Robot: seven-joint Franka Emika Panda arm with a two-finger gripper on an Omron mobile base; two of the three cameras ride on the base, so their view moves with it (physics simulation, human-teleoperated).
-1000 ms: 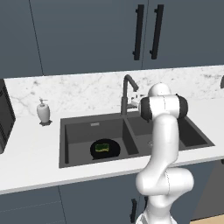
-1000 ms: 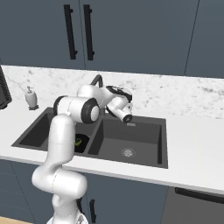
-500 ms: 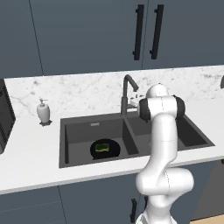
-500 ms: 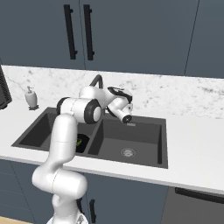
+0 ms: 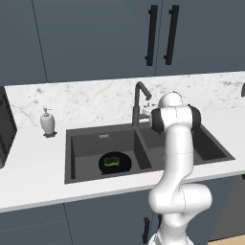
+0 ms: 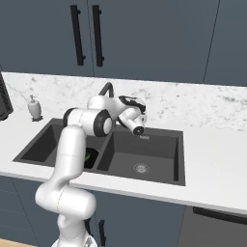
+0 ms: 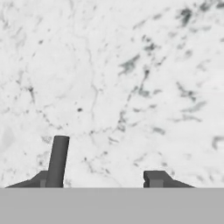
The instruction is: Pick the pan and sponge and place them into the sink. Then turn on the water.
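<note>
White counter [image 5: 33,167], plain and smooth, runs below dark blue-grey cabinet doors [image 6: 43,34] with long black bar handles. Set into it is the sink [image 5: 81,139] — a dark grey rectangular double basin, matte, with a round metal drain [image 6: 141,168] in the basin below the gripper. The gripper [image 6: 139,126] hangs over the back edge of that basin, just beside the faucet [image 5: 139,101], a tall dark metal post with an angled spout; whether the two touch cannot be told. In the hand view the fingertips [image 7: 156,178] stand apart with bare marble between them and nothing in their grasp; a dark cylindrical bar [image 7: 57,161] rises next to one fingertip, its contact with the finger unclear. The pan [image 5: 115,162] — round, flat, black — lies on the floor of the other basin, across the divider from the gripper and well apart from it; its handle cannot be made out. The sponge [image 5: 113,161], a small block with yellow and green faces, rests on the pan. A white soap dispenser bottle [image 5: 47,122] stands on the counter beyond that far basin, on the side away from the gripper.
</note>
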